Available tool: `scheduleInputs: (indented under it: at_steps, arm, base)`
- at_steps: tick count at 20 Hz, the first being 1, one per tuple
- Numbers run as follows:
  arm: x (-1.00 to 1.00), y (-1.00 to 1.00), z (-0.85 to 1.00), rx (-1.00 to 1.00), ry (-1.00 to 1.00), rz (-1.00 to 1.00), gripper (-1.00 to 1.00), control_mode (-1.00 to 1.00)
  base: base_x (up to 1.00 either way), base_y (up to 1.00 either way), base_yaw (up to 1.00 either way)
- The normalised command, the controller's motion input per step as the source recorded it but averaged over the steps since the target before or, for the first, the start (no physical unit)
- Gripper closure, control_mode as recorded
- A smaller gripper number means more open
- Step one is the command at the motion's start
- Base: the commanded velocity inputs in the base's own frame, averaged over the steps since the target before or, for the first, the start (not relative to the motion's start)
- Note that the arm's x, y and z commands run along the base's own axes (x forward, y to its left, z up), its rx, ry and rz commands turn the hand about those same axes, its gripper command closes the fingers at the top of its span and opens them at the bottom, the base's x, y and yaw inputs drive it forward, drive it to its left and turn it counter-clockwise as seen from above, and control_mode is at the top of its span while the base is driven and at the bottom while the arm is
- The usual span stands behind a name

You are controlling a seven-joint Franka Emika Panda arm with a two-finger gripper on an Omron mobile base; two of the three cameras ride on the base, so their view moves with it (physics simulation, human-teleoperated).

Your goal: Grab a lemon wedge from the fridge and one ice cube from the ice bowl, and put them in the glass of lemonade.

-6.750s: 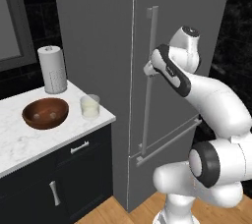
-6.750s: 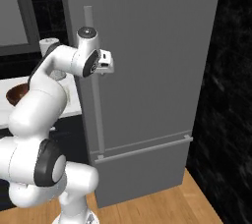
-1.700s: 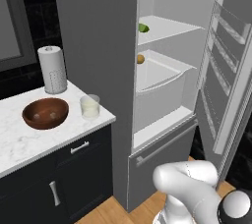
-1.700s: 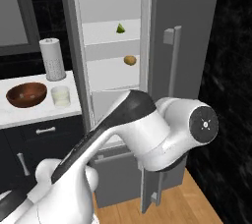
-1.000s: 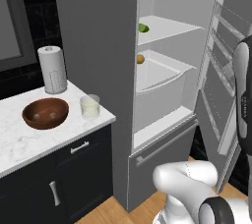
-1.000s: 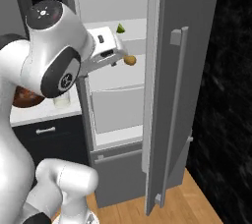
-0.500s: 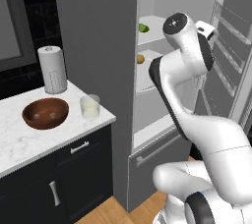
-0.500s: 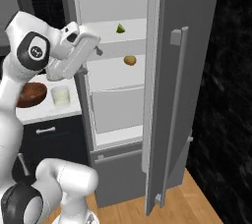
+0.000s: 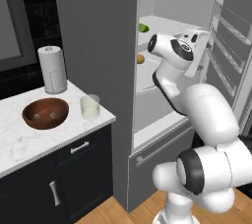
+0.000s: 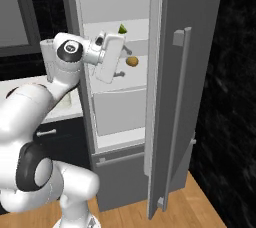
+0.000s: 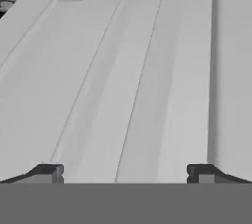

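Note:
The fridge (image 9: 93,36) stands open, its door (image 10: 172,102) swung out to the right. On the upper white shelf lies the small yellow-green lemon wedge (image 9: 143,28) (image 10: 121,29). My gripper (image 10: 123,62) hangs in front of the shelves, just below the wedge and apart from it, with its jaws wide open and nothing between them. In the hand view the gripper (image 11: 124,173) faces bare white fridge panels. On the counter to the left sit the reddish-brown ice bowl (image 9: 45,113) and the glass of lemonade (image 9: 89,106).
A tan-orange oval item (image 9: 140,59) (image 10: 132,61) rests on the shelf below the wedge, close to my fingers. A white paper-towel roll (image 9: 52,69) stands behind the bowl. The open door with its bar handle (image 10: 179,97) walls off the right side.
The arm has moved forward toward the shelves, bringing the hand slightly lower and closer to the wedge. The jaws stayed open.

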Motion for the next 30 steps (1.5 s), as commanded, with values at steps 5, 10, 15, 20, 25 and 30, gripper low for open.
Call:
scheduleInputs:
  at_steps: [5, 10, 15, 20, 25, 30]
  arm:
    - [0.26, -1.00, -0.03, -0.09, 0.23, -0.25, -1.00, -1.00]
    - [0.00, -1.00, 0.00, 0.00, 0.19, -0.27, -1.00, -1.00]
    - [-0.03, -1.00, 0.00, 0.00, 0.16, -0.27, -1.00, -1.00]
    - [-0.06, -1.00, 0.00, 0.00, 0.13, -0.26, -1.00, -1.00]
    - [-0.11, -1.00, 0.11, 0.00, 0.05, -0.19, -1.00, -1.00]
    - [-0.72, 0.00, 0.79, -0.01, -0.11, -0.02, -1.00, -1.00]
  base:
    - [0.00, 0.00, 0.00]
    - [0.00, 0.00, 0.00]
    - [0.00, 0.00, 0.00]
    - [0.00, 0.00, 0.00]
    - [0.00, 0.00, 0.00]
    - [0.00, 0.00, 0.00]
